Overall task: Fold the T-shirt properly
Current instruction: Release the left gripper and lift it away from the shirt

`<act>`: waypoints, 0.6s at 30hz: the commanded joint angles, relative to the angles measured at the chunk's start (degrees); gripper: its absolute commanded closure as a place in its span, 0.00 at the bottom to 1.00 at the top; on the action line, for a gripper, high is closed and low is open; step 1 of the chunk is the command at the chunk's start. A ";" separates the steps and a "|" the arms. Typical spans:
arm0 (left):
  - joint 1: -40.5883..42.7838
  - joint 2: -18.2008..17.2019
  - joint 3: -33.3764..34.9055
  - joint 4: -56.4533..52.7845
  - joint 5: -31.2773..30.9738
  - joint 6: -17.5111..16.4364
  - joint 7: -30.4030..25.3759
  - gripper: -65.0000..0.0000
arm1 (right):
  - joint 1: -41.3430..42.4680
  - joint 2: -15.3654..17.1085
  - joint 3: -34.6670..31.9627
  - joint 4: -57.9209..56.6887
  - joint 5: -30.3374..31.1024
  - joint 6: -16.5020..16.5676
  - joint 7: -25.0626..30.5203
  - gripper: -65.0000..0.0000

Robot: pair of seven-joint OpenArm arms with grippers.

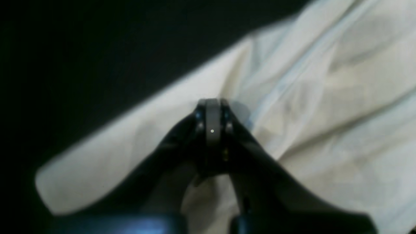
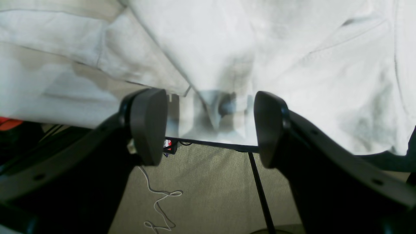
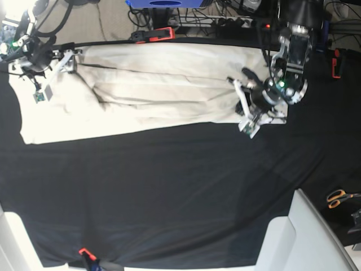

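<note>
The cream T-shirt (image 3: pixel 152 90) lies in a long band across the far side of the black tablecloth (image 3: pixel 169 192). My left gripper (image 3: pixel 243 110) is at the shirt's right end. In the left wrist view its fingers (image 1: pixel 213 107) are closed together, with the tips pinching a fold of the T-shirt (image 1: pixel 325 97). My right gripper (image 3: pixel 55 76) is at the shirt's far left corner. In the right wrist view it (image 2: pixel 209 128) is open, and the edge of the T-shirt (image 2: pixel 227 58) hangs between and beyond its two pads, touching neither.
Orange-handled scissors (image 3: pixel 338 197) lie at the table's right edge, and a white slab (image 3: pixel 304 237) sits at the front right. An orange clamp (image 3: pixel 161 34) holds the far table edge. Past that edge are floor (image 2: pixel 208 188) and cables (image 2: pixel 258 188).
</note>
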 commanded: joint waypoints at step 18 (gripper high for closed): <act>12.43 -5.35 -0.48 12.48 -0.54 -0.04 -0.93 1.00 | 0.65 0.54 0.23 0.81 0.47 -0.24 0.40 0.40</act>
